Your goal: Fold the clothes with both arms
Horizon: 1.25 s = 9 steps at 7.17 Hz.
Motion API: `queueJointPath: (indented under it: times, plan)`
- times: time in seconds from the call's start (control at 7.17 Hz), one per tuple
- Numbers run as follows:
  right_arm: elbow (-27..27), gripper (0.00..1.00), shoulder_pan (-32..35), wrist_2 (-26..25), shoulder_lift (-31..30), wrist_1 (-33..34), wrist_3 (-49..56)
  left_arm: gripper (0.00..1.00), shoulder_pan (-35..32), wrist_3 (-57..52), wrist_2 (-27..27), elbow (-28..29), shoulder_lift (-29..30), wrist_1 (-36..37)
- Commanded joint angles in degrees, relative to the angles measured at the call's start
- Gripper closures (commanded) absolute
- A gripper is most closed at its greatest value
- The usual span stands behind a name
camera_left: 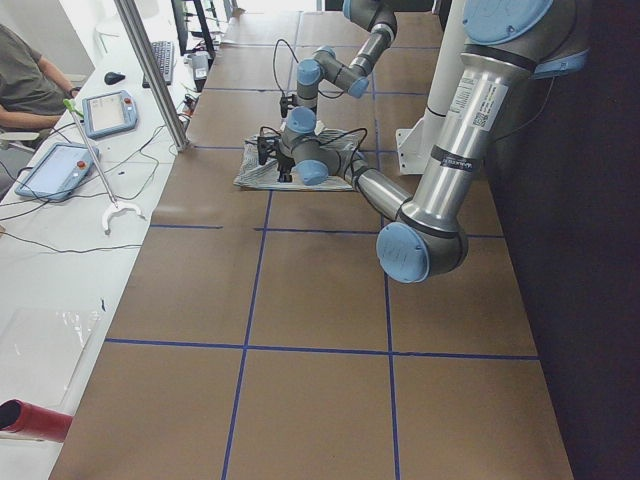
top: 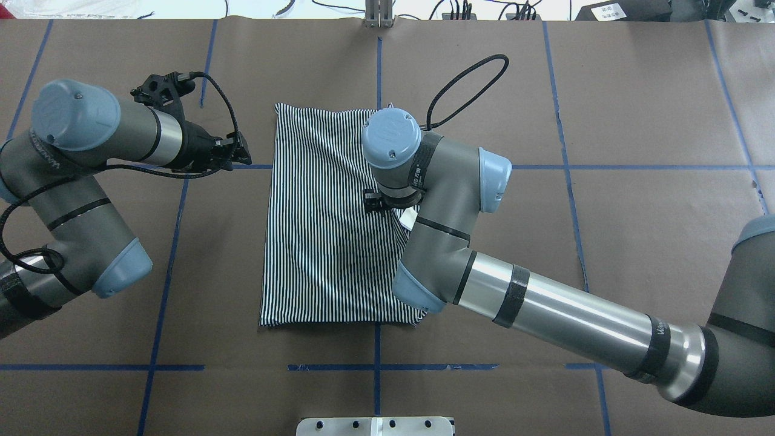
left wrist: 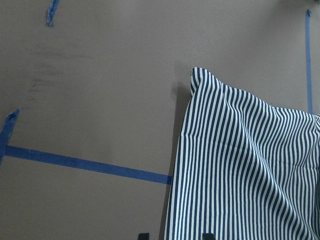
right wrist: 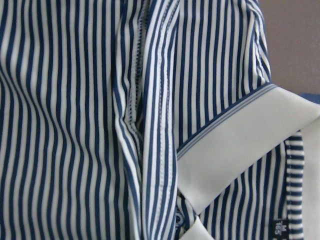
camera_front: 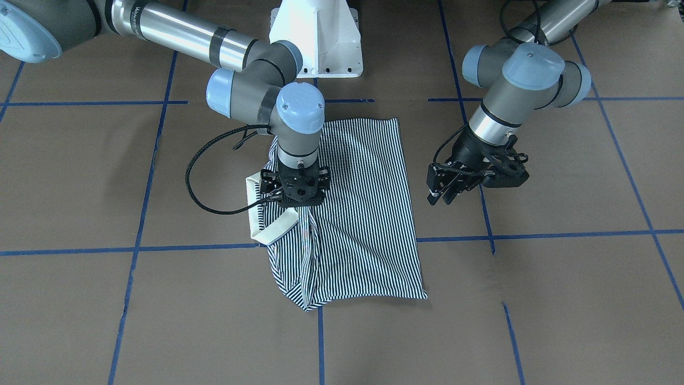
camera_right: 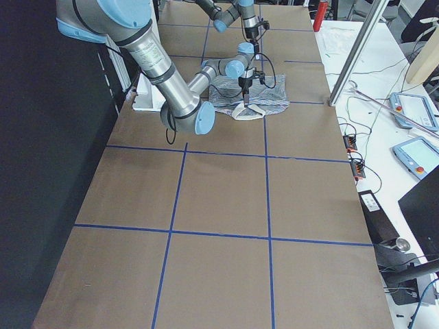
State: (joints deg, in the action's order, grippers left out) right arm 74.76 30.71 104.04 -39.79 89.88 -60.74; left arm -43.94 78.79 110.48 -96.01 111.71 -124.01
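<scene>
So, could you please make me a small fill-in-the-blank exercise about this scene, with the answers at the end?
1. The shirt has thin navy and white ____.
2. The ____ arm's jaws are down at the shirt's collar.
3. The left arm holds its jaws ____, beside the shirt.
4. The tape on the table is ____.
Missing words: stripes; right; open; blue.

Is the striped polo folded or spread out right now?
Folded: the shirt lies as a compact rectangle, no sleeves sticking out, cream collar poking out one side.
</scene>
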Motion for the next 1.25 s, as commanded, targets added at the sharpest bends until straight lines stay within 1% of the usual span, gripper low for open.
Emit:
queueJointPath:
  times: [0.0,0.28,0.42,0.56,0.7,0.84,0.98,1.12]
  plan:
    - [-0.4,0.0,2.15,0.29,-1.34,0.29,2.45,0.54,0.0,0.05,0.0,-0.05,-0.01,0.0]
    - [2.74,0.0,6.1,2.65,-5.98,1.51,7.45,0.54,0.0,0.05,0.0,-0.05,-0.01,0.0]
    - [5.46,0.0,6.29,3.01,-5.4,5.18,7.74,0.54,0.0,0.83,0.0,-0.31,-0.09,0.0]
    - [7.66,0.0,6.29,4.06,-5.13,6.95,7.65,0.54,0.0,0.93,0.0,-0.49,-0.09,0.0]
    - [8.82,0.0,6.29,4.24,-5.04,7.14,6.78,0.54,0.0,0.93,0.0,-0.75,-0.09,0.0]
    - [8.83,0.0,6.29,3.98,-4.86,6.71,6.42,0.54,0.0,1.19,0.0,-1.19,-0.09,0.09]
    - [6.13,0.0,6.29,3.81,-2.69,4.97,4.24,0.54,0.0,1.36,0.0,-1.46,-0.09,0.09]
    - [-0.33,0.0,6.29,3.72,1.51,1.73,2.74,0.54,0.0,2.06,0.0,-1.63,-0.09,0.09]
